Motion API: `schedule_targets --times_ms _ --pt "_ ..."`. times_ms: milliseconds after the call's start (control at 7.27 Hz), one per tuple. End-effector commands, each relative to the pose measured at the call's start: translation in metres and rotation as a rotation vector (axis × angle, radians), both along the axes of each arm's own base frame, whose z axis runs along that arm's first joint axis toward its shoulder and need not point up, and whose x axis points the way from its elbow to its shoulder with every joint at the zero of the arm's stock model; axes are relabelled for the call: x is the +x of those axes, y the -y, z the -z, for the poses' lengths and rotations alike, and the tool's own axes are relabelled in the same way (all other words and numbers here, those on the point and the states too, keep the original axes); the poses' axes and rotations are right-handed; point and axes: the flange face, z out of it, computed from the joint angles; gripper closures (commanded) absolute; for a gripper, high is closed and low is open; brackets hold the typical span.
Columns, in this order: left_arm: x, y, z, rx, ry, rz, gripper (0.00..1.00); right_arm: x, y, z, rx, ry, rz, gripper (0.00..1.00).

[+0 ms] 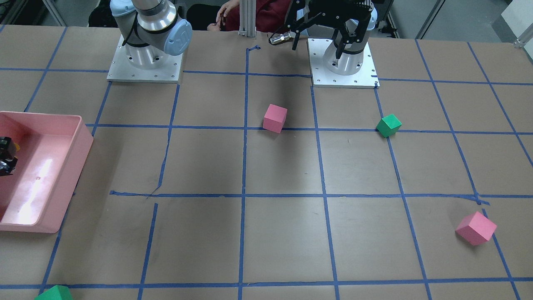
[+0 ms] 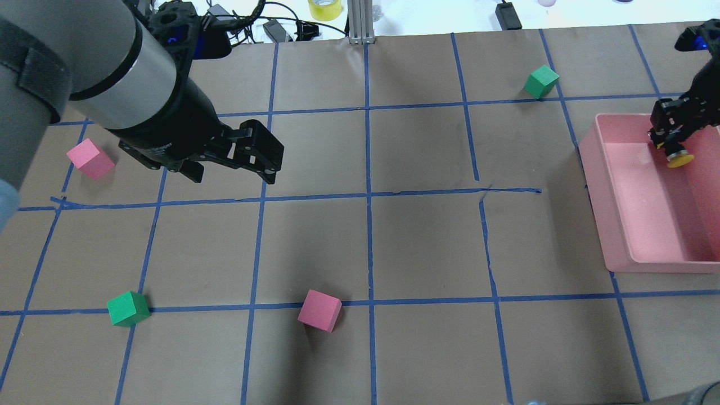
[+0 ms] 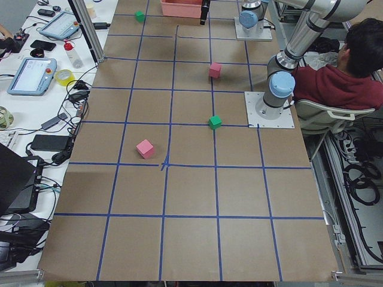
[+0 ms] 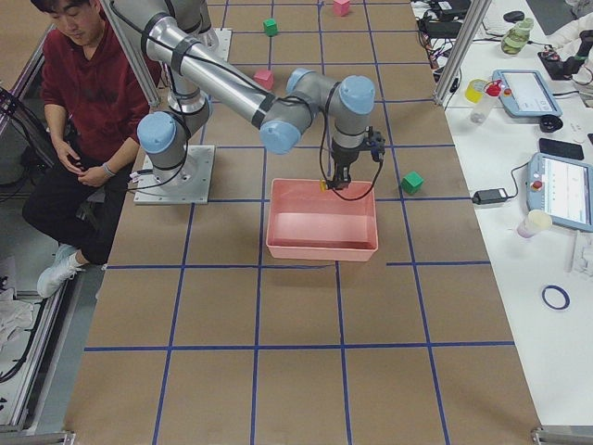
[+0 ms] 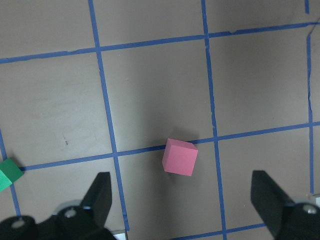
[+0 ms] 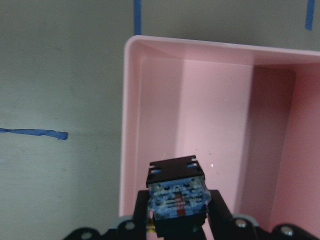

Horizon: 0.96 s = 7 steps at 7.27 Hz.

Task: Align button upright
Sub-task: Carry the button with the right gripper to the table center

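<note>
The button (image 2: 679, 158) has a yellow cap and a black body. My right gripper (image 2: 672, 138) is shut on it and holds it over the far end of the pink bin (image 2: 592, 169). In the right wrist view its terminal base (image 6: 176, 192) faces the camera between the fingers (image 6: 140, 207), with the cap pointing away into the bin (image 6: 131, 125). The front view shows it at the left edge (image 1: 14, 146). My left gripper (image 2: 256, 160) is open and empty, high above the table, over a pink cube (image 5: 180, 157).
Pink cubes (image 2: 90, 158) (image 2: 319, 310) and green cubes (image 2: 128, 308) (image 2: 541, 81) lie scattered on the brown, blue-taped table. A person in red (image 4: 88, 83) sits behind the robot bases. Devices and cables line the table's far side.
</note>
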Motion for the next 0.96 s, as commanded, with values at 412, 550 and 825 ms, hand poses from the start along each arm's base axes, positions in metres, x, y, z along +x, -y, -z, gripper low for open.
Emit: schedule_targets --times_ms 412,550,825 --pt "0.0 0.0 0.001 0.002 0.0 0.0 0.0 0.297 0.04 0.038 -0.066 0.011 0.053 1.0" --pt "0.0 0.0 0.001 0.002 0.0 0.0 0.0 0.355 0.045 0.07 -0.112 0.022 0.067 1.0" --pt "0.0 0.0 0.001 0.002 0.0 0.001 0.0 0.421 0.041 0.119 -0.102 0.077 0.115 1.0"
